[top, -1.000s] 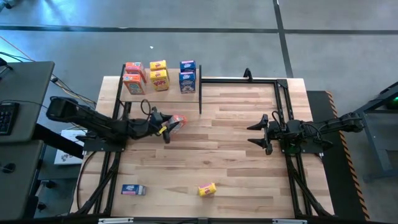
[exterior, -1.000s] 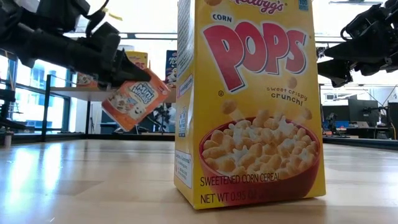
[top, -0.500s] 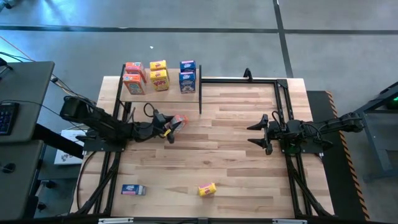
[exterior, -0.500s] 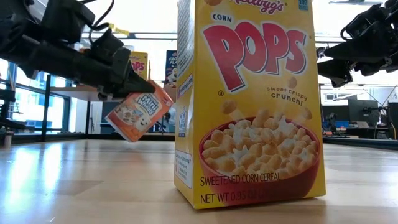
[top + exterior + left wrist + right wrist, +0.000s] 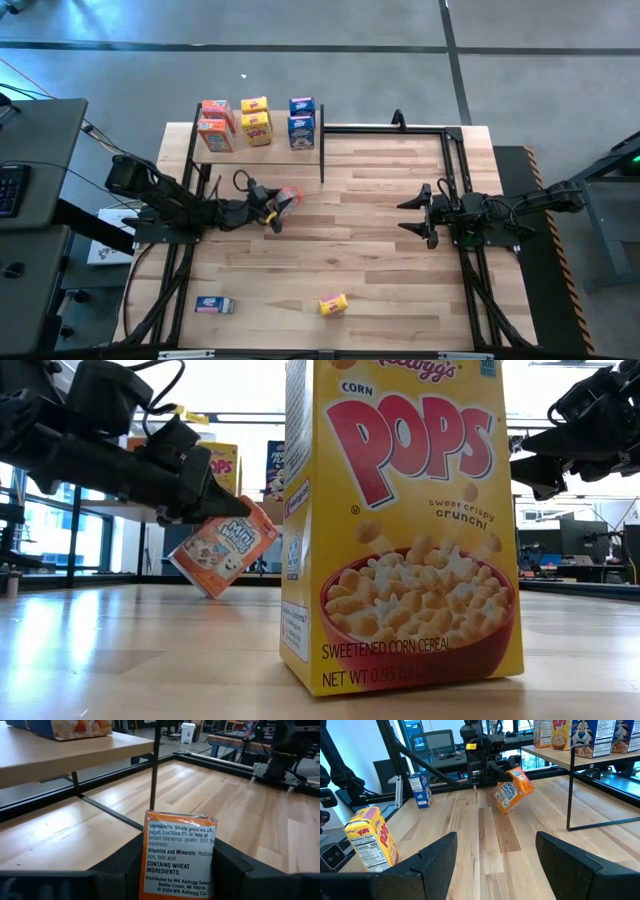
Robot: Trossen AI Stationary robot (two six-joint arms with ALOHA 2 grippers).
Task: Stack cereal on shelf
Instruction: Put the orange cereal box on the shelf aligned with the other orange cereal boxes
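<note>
My left gripper (image 5: 279, 204) is shut on an orange-red cereal box (image 5: 288, 196) just in front of the shelf (image 5: 276, 140). The shelf is a light-wood board on black posts at the table's far left. On it stand orange-red (image 5: 214, 125), yellow (image 5: 255, 122) and blue (image 5: 301, 121) cereal boxes. A blue box (image 5: 214, 305) and a yellow box (image 5: 333, 304) sit near the table's front edge; the yellow one (image 5: 400, 530) fills the low view. My right gripper (image 5: 415, 213) waits open at the right. My left gripper pinches the orange-red box between its two fingers (image 5: 125, 866), one on each broad face, with the narrow ingredients panel (image 5: 180, 855) facing the wrist. The fingers come nearly level from the table's left. The box (image 5: 225, 550) hangs tilted; whether its lowest corner (image 5: 214, 594) touches the table, I cannot tell.
Black frame rails (image 5: 455, 160) run along the table's far and right sides. A thin black shelf post (image 5: 322, 160) stands just right of the held box. Bare wood lies in the table's middle (image 5: 350, 240).
My left gripper has gone down toward the table with the orange-red box, staying shut on it. The box has stayed tilted and now hangs lower, close to the tabletop.
</note>
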